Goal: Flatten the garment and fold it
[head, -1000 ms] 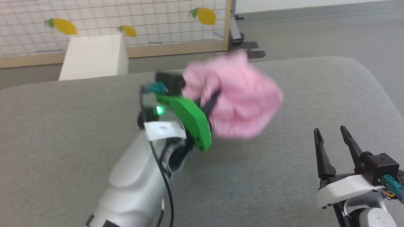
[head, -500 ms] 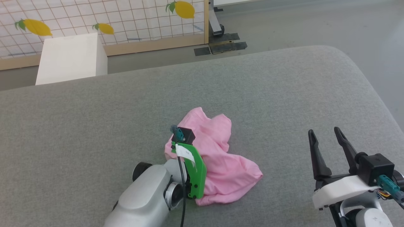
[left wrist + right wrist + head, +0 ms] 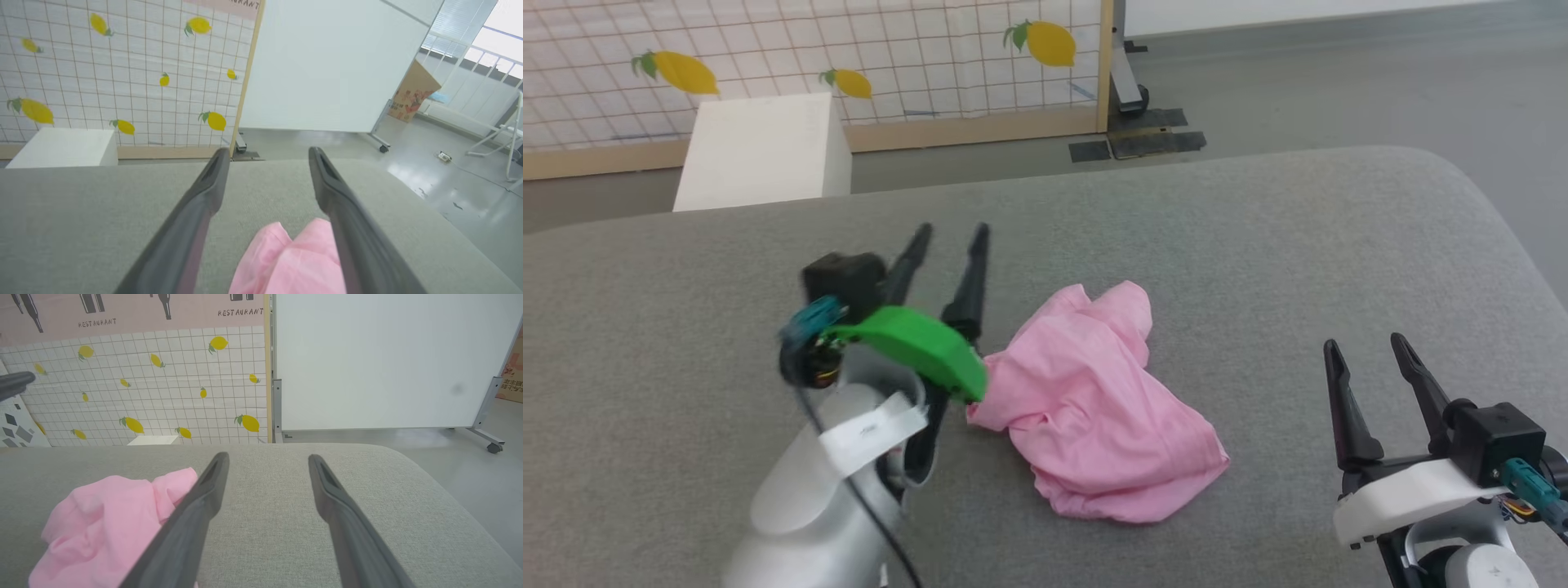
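The garment [image 3: 1094, 408], a light pink thin cloth, lies crumpled in a heap on the grey cushioned surface [image 3: 1258, 237]. My left gripper [image 3: 952, 230] is raised just left of the heap, open, with nothing between its fingers. From the left wrist, the pink garment [image 3: 286, 261] lies below and between the spread fingers [image 3: 204, 192]. My right gripper [image 3: 1368, 341] stands open at the lower right, apart from the cloth. From the right wrist, the garment [image 3: 106, 522] sits left of the fingers [image 3: 204, 498].
A white box [image 3: 764, 147] stands on the floor beyond the surface's far edge, before a lemon-patterned grid partition [image 3: 849, 49]. A white panel on wheels [image 3: 388, 359] stands further right. The surface's rounded right edge [image 3: 1486, 204] drops to the floor.
The left gripper held the pink garment in the air, lowered it onto the surface, then opened and drew back to the left. The garment now lies free. The head camera shifted meanwhile.
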Controlling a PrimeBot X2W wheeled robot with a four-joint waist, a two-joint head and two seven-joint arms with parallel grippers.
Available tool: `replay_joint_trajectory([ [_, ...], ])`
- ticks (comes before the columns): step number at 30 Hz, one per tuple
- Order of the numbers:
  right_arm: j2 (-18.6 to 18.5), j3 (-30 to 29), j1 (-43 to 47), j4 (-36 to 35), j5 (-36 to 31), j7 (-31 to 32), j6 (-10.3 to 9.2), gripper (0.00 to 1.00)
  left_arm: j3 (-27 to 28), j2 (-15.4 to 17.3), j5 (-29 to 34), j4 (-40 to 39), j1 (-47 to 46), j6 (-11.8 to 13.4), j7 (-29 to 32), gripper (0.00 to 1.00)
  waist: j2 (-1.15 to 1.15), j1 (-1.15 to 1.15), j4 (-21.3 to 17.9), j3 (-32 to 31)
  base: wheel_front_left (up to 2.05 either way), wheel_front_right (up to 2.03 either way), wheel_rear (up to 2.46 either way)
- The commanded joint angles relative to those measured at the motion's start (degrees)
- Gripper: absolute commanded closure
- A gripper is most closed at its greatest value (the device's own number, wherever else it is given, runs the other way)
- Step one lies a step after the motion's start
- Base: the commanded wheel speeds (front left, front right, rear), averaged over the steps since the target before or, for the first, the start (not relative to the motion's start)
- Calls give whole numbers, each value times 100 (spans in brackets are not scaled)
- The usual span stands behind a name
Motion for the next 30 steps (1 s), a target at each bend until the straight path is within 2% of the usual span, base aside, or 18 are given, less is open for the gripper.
replay_joint_trajectory([
  [1, -4, -11, 85, -38, -18, -34, -11, 0, 121, 105, 50, -111, 258, 16, -193, 0, 0, 0, 147, -119, 0, 0, 0],
  [5, -4, -38, 137, -82, -51, -25, -11, 0, 477, 337, 282, -530, 759, 47, -387, 0, 0, 0, 300, -219, 0, 0, 0],
  [12, -4, -43, 245, -190, -104, 36, -11, 0, 1224, 366, 901, -1302, 1824, 16, -401, 0, 0, 0, 547, -306, 0, 0, 0],
  [20, -4, -40, 302, -209, -76, 67, -11, 0, 1725, 96, 1465, -1683, 2670, -238, -402, 0, 0, 0, 763, -311, 0, 0, 0],
  [30, -4, -21, 302, -129, -28, 51, -11, 0, 2125, -232, 1925, -1766, 2933, -494, -402, 0, 0, 0, 865, -262, 0, 0, 0],
])
